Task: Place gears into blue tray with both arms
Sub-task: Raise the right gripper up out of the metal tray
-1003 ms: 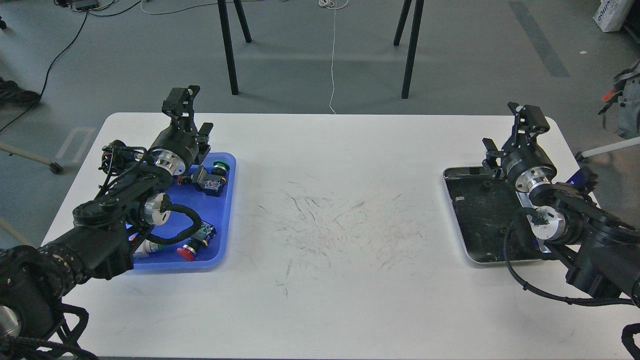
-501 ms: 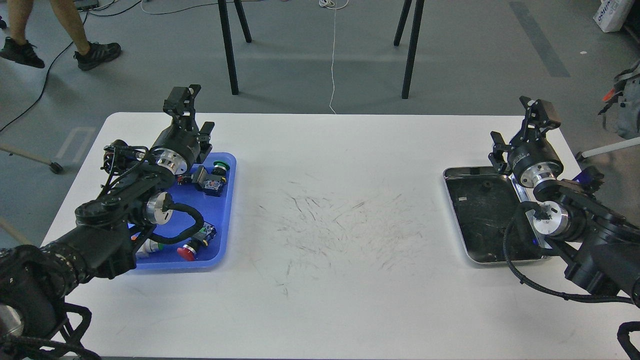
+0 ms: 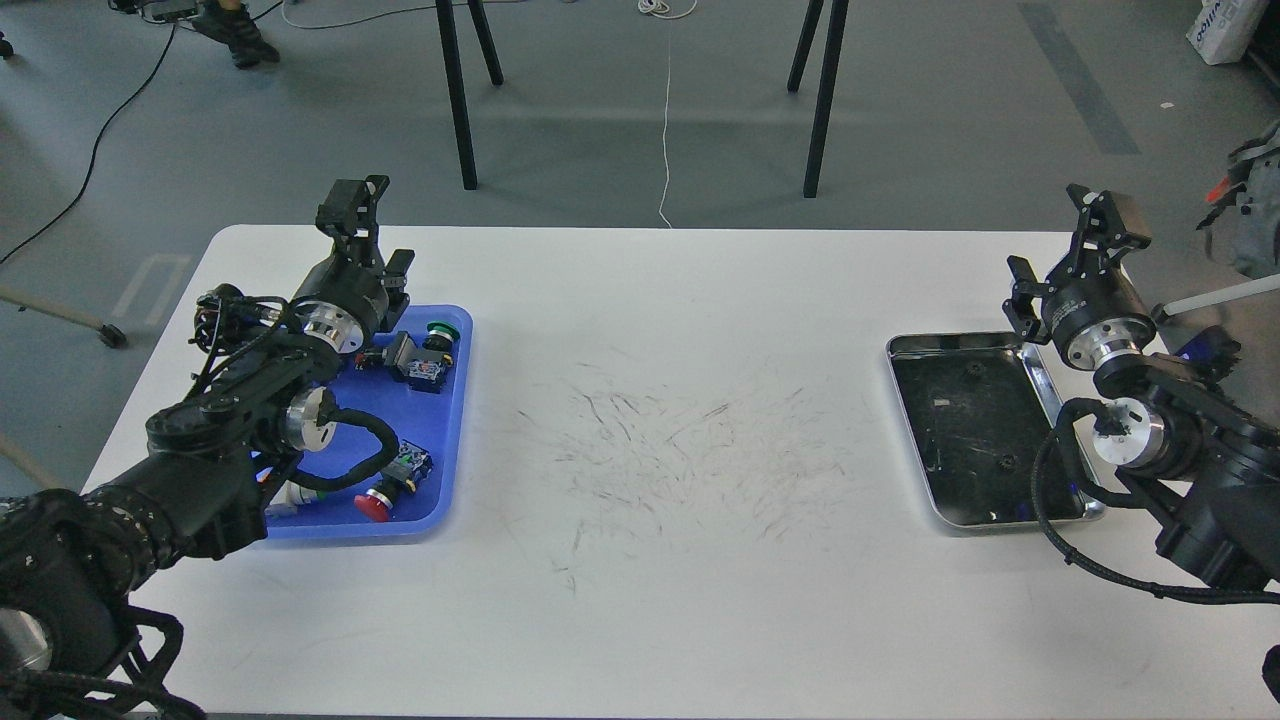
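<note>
The blue tray [image 3: 456, 430] lies at the table's left and holds coloured push-button switches. My left gripper [image 3: 352, 208] is raised over the tray's far left corner. It is seen dark and end-on, its two fingers open. One tiny black gear [image 3: 975, 371] lies near the far edge of the steel tray [image 3: 1010, 520] on the right. Another small dark gear [image 3: 1008, 461] sits nearer its front. My right gripper [image 3: 1103, 218] is raised just beyond the steel tray's far right corner, its state unclear. No gear shows in either gripper.
Green-capped [image 3: 440, 335] and red-capped [image 3: 375, 508] switches lie in the blue tray, partly under my left arm. The scuffed white table [image 3: 650, 450] spans between the trays. Black stand legs [image 3: 460, 95] rise on the floor behind the table.
My right arm has shifted slightly right and up, uncovering more of the steel tray. My left gripper has shifted slightly left. A person's feet crossed the floor at the back left.
</note>
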Tool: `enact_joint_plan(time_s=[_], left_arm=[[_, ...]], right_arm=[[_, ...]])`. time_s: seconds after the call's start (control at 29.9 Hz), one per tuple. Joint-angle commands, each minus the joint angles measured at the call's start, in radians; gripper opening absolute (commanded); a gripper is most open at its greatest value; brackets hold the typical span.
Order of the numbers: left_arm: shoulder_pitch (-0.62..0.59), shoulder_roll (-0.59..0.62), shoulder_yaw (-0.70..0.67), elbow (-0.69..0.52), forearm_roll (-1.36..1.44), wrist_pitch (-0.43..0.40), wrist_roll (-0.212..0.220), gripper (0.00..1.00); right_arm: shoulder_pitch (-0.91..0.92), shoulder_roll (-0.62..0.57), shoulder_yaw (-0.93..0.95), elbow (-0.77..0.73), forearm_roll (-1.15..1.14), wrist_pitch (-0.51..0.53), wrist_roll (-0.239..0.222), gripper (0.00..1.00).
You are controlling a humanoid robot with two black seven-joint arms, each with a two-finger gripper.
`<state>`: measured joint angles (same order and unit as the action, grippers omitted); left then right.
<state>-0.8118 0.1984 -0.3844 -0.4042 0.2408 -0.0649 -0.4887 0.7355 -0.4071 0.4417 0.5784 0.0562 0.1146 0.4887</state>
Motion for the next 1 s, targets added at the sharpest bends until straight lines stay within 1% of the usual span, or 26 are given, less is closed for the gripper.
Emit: enact_joint_plan(time_s=[0.0, 0.2, 0.3, 0.47, 0.64, 0.84, 0.97], left_arm=[[0.000, -0.004, 0.001, 0.004, 0.000, -0.004, 0.000, 1.00], [0.002, -0.008, -0.001, 0.004, 0.000, -0.004, 0.000, 1.00], [0.003, -0.008, -0.001, 0.004, 0.000, -0.006, 0.000, 1.00], [0.003, -0.008, 0.001, 0.004, 0.002, -0.006, 0.000, 1.00], [0.005, -0.010, 0.001, 0.004, 0.002, -0.006, 0.000, 1.00], [0.005, -0.013, 0.002, 0.004, 0.005, -0.007, 0.000, 1.00], [0.005, -0.014, 0.002, 0.004, 0.006, -0.007, 0.000, 1.00]], right_arm=[[0.002, -0.010, -0.006, 0.000, -0.002, 0.011, 0.000, 0.99], [0.010, -0.079, -0.028, 0.008, -0.006, 0.028, 0.000, 0.99], [0.012, -0.101, -0.028, 0.008, -0.035, 0.080, 0.000, 0.99], [0.018, -0.151, -0.028, 0.012, -0.133, 0.111, 0.000, 0.99], [0.018, -0.168, -0.031, 0.012, -0.246, 0.134, 0.000, 0.99], [0.060, -0.193, -0.110, 0.009, -0.393, 0.134, 0.000, 0.99], [0.099, -0.225, -0.192, 0.009, -0.440, 0.134, 0.000, 0.99]])
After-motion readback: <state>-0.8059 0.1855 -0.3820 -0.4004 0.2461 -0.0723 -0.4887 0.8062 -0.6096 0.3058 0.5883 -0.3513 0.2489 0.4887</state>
